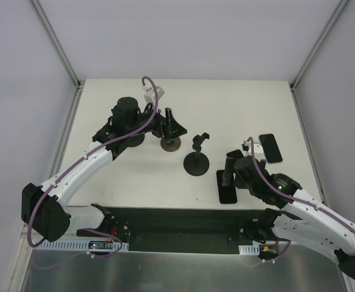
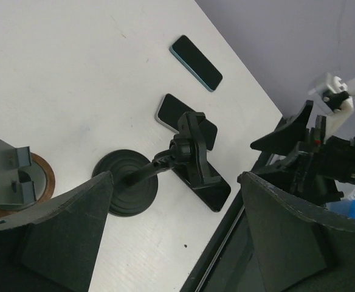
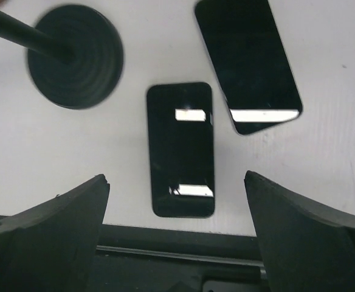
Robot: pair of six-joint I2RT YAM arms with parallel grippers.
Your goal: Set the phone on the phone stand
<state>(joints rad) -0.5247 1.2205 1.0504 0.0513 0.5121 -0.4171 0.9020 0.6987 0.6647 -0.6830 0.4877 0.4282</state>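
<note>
The right hand (image 3: 176, 176) hangs over the near right part of the desk (image 1: 226, 103), its fingers spread wide and holding nothing. Directly below the gap lies the black phone (image 3: 180, 149), flat and screen up. Its long sides run away from the arms, and its near short end sits just beside the dark strip (image 1: 177, 222) along the desk's near edge. A band of white desk shows on either long side of it.

A silver-edged phone (image 3: 247, 64) lies farther back and to the right, slightly angled and close to the black one without touching it. A teal-edged phone (image 2: 196, 62) lies beyond that, near the desk's right edge.

The phone stand (image 1: 196, 163) sits left of the black phone, near it but apart. From its round black base a thin arm rises to a clamp head on the far side.

The left hand (image 2: 174, 175) is also spread wide and holds nothing. It is well back over the middle of the desk, beside a brown-based stand (image 1: 169, 143). White desk lies open between the two stands and across the far strip up to the back wall.
</note>
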